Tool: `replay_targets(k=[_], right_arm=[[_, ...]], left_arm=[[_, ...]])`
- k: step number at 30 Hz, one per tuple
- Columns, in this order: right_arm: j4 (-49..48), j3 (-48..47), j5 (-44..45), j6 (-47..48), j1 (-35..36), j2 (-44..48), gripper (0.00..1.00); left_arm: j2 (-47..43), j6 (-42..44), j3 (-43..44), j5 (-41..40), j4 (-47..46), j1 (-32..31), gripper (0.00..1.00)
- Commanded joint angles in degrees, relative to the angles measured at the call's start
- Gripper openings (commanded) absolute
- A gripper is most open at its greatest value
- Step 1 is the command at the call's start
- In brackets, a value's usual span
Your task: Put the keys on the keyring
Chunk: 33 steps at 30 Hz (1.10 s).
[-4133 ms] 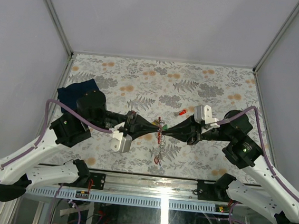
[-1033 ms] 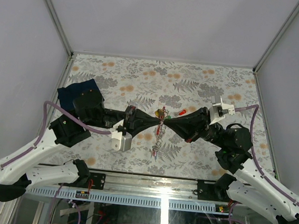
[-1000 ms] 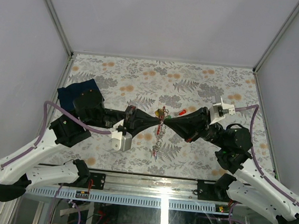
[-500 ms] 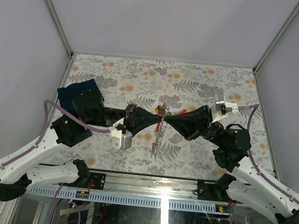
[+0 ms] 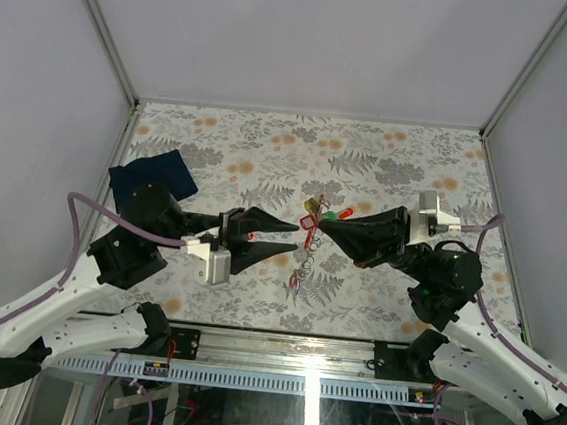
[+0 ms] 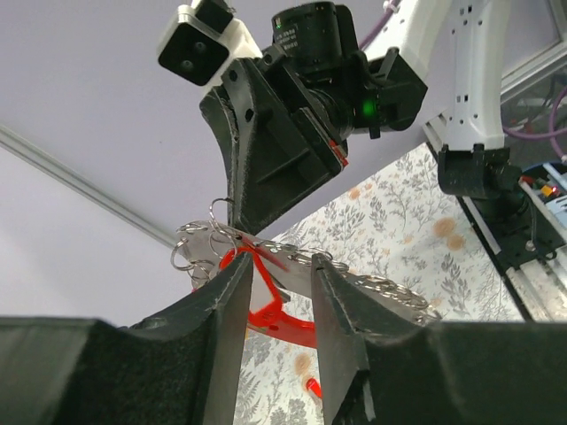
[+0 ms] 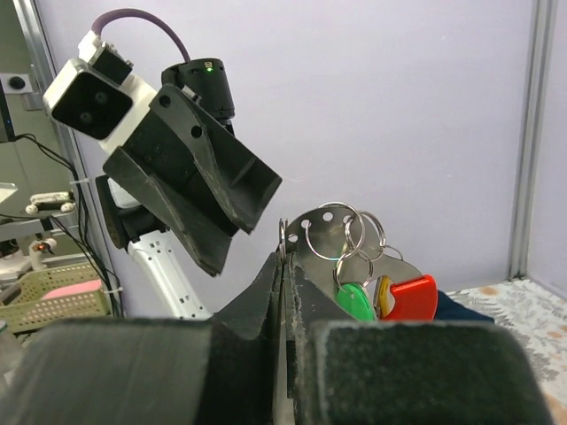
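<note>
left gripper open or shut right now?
Open. The left gripper shows a clear gap between its fingers; the keyring sits pinched in the right gripper.

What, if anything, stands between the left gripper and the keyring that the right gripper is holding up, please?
Nothing visible does. The left gripper is open and faces the keyring with only air between them; the right gripper is shut on the keyring from the opposite side.

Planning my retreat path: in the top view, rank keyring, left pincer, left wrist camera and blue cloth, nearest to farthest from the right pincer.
1. keyring, at the right pincer tip.
2. left pincer, just to its left, open.
3. left wrist camera, farther left, toward the bases.
4. blue cloth, far left.
</note>
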State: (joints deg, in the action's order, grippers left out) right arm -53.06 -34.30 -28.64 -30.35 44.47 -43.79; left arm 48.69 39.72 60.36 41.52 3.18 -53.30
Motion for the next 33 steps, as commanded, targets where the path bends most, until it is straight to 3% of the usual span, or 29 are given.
replay_targets(k=[1,13,33], right_arm=[[-4.5,-1.56,-0.93,5.73,-0.32,1.61,0.0],[7.02,-6.27,-9.39,18.4,-0.31,2.58,0.0],[16.08,-10.45,-15.98,28.17,-0.31,4.63,0.0]], left_arm=[[-1.95,-6.82,-0.71,-0.38,-6.05,-0.34,0.34],[1.57,-27.4,-2.02,-0.05,-19.89,-0.32,0.33],[3.0,-29.38,-3.57,1.36,-22.09,-0.31,0.3]])
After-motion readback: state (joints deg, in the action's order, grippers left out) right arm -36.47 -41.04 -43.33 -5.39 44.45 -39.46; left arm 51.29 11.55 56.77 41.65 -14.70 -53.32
